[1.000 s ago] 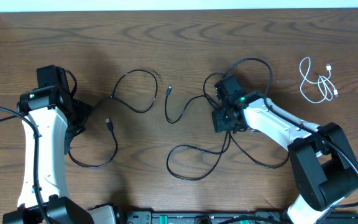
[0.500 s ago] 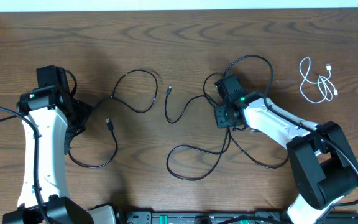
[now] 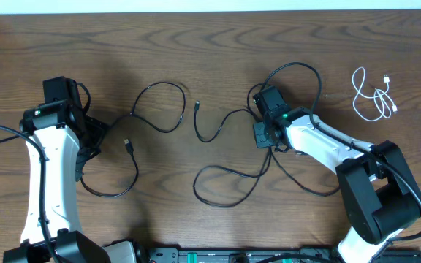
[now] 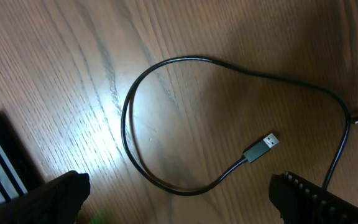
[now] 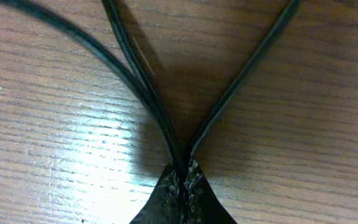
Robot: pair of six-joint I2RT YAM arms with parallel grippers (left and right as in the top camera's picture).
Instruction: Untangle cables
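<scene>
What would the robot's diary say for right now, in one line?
right gripper: shut on black cable strands | left gripper: open above black USB cable | white cable: coiled, far right, untouched

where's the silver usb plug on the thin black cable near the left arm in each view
overhead: silver USB plug left of centre, just right of the white left arm.
left wrist: right of centre, ending its black cord's round loop.
right wrist: not in it; right gripper pinches black cable strands.
shared landmark: brown wood-grain table.

Right hand (image 5: 182,176) newly tight (on black cables (image 5: 246,71))
</scene>
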